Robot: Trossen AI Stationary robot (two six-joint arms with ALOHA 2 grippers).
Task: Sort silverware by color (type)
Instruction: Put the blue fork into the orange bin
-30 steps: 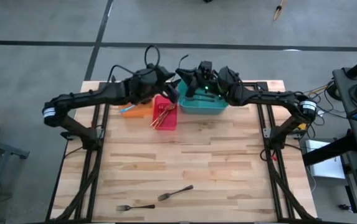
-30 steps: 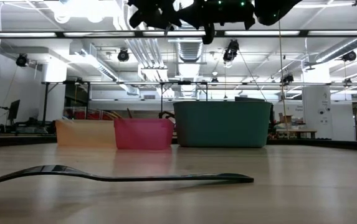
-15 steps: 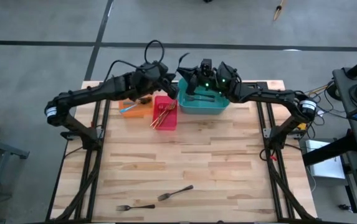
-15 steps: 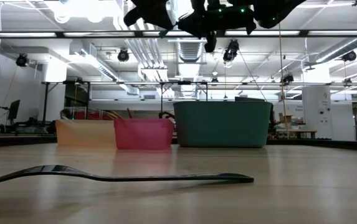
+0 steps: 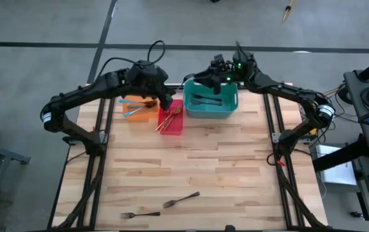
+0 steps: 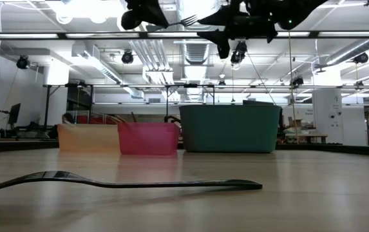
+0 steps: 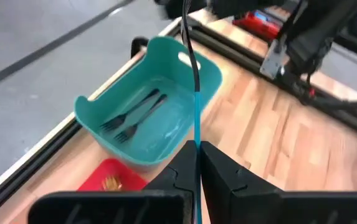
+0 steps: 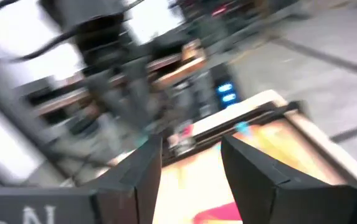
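Note:
My left gripper hangs above the red bin, shut on a blue-handled fork whose tines show in the low view. My right gripper is open with nothing between its fingers, high above the far edge of the teal bin. Two dark forks lie in the teal bin, gold forks in the red bin, and blue-handled ones in the orange bin. Two more dark forks lie flat on the table near its front edge. My left gripper pinches the fork's blue handle between its two fingers. The fork runs on ahead of the fingertips, its dark tine end farthest from them. It is lifted clear, high above the bins, and lies about level in the low view.
The three bins stand side by side along the far edge, orange at the left, red in the middle, teal at the right. The wooden tabletop stretches from the bins to the two forks at the front. The black frame rails run along both sides.
The two grippers were close together above the red and teal bins and have drawn apart. My left gripper has gone toward the table's left and near side, over the red bin, and the fork's tines now show beside it. My right gripper has swung toward the far right.

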